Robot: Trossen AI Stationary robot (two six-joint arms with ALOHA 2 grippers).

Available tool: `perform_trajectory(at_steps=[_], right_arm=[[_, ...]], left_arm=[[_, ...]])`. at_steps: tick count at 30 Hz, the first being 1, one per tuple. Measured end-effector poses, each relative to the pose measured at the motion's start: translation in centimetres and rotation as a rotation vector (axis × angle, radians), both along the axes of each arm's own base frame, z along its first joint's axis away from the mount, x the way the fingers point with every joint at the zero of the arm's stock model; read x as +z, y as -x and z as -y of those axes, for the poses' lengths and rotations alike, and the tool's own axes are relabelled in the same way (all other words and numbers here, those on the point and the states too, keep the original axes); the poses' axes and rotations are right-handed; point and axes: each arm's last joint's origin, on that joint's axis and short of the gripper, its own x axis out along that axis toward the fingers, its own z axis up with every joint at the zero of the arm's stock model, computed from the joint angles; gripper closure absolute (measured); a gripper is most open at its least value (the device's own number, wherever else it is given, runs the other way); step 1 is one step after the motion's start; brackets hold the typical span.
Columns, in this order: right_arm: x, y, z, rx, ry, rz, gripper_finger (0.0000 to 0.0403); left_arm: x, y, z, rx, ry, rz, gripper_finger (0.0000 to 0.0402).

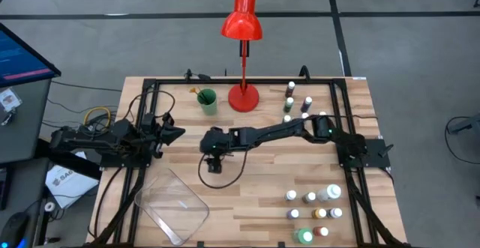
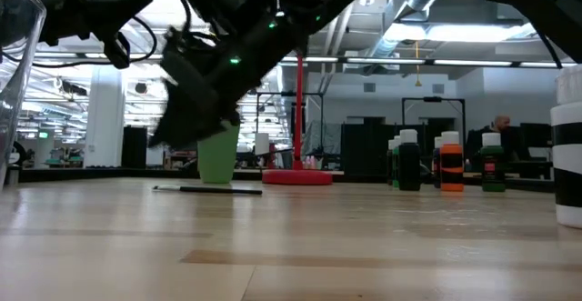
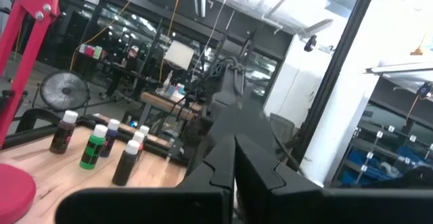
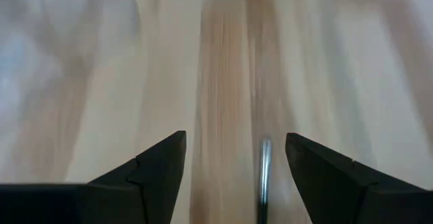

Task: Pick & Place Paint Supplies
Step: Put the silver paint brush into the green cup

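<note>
Here, the pale wooden plank surface (image 1: 255, 195) carries the whole scene, with a clear plastic tray (image 1: 171, 205) at its near left corner and a red desk lamp (image 1: 242, 53) standing at the far edge beside a green cup (image 1: 207, 101). The right arm stretches across the middle, its right tool (image 1: 214, 162) pointed down over the boards with both fingers spread wide, pinching nothing. In the right wrist view a thin dark brush (image 4: 264, 176) lies on the wood between those fingers, nearer one of them than the other; the low view shows the same slender brush flat on the boards below the tool. The left tool (image 1: 174, 134) waits at the left edge, pressed together and empty. Small white-capped paint bottles stand well apart from the action, one cluster (image 1: 313, 212) at the near right corner and another (image 1: 297, 102) by the far right edge. The chief risk is a miss: a brush this thin, lying flat and off centre, could roll or skid as the nearer finger meets it first, and the fingers may close on bare wood. A descent too deep would jam the fingertips against the boards; too shallow, and they would shut above the brush.
</note>
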Motion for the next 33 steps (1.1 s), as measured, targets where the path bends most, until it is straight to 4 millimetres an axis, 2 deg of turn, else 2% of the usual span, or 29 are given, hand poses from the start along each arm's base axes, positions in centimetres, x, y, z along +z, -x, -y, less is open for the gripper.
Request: perform_trajectory(at_steps=[4, 8, 12, 15, 19, 25, 33], right_arm=[[0.0, -0.3, 0.8, -0.015, -0.001, 0.035, 0.0153], [-1.4, -0.5, 1.7, -0.032, -0.001, 0.019, 0.0154], [-1.9, -1.0, 2.6, -0.047, -0.005, 0.054, 0.0154], [-3.1, -0.9, 3.0, -0.04, -0.021, 0.022, 0.0154], [-4.1, -1.0, 2.9, -0.034, -0.046, 0.01, 0.0154], [-4.4, -0.9, 2.7, -0.033, -0.038, -0.017, 0.0157], [-4.4, -0.8, 4.1, -0.063, -0.015, -0.017, 0.0218]], left_arm=[[-0.1, -0.1, 0.0, -0.002, 0.0, -0.009, 0.0401], [-0.1, -0.1, 0.0, -0.003, -0.001, -0.015, 0.0401], [-0.1, -0.2, 0.0, -0.003, -0.001, -0.018, 0.0401], [-0.2, -0.2, 0.0, -0.002, -0.001, -0.019, 0.0401], [-0.2, -0.2, 0.0, -0.001, -0.001, -0.023, 0.0401], [-0.2, -0.2, 0.0, 0.001, 0.0, -0.024, 0.0401], [-0.2, -0.2, 0.0, 0.001, 0.0, -0.023, 0.0401]])
